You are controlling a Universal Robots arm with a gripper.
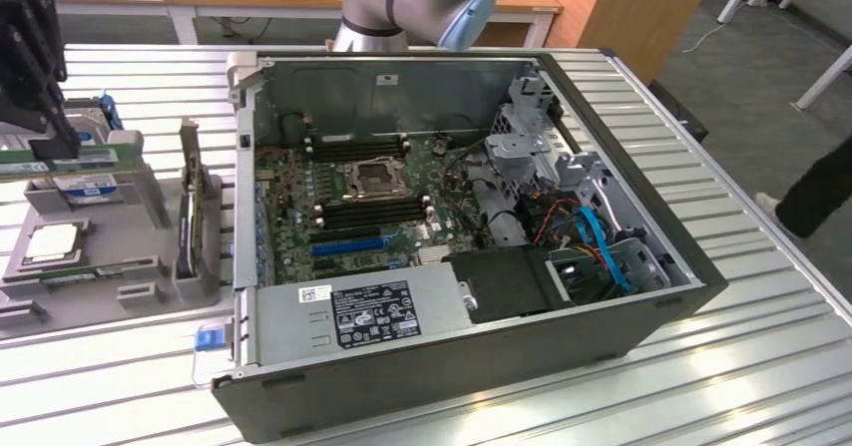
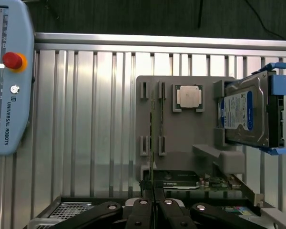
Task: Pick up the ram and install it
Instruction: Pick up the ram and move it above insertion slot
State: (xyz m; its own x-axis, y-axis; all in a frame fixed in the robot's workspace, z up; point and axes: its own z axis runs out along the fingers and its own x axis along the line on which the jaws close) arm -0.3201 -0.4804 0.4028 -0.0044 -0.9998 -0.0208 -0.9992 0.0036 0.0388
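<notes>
The ram (image 1: 83, 159) is a long green stick held level above the grey parts holder (image 1: 147, 266) at the exterior view's left. My black gripper (image 1: 54, 149) is shut on it from above. In the wrist view the ram (image 2: 151, 143) shows edge-on as a thin dark line running out from the closed gripper (image 2: 153, 210) over the holder (image 2: 181, 138). The open computer case (image 1: 626, 167) lies to the right of the holder, its motherboard memory slots (image 1: 373, 212) exposed beside the processor socket.
On the holder sit a square silver processor (image 2: 189, 97), a hard drive (image 2: 245, 112) in a blue bracket, an upright expansion card (image 1: 194, 207) and another green stick (image 1: 87, 271). A teach pendant (image 2: 5, 76) lies on the slatted table. A person's leg (image 1: 819, 187) stands at far right.
</notes>
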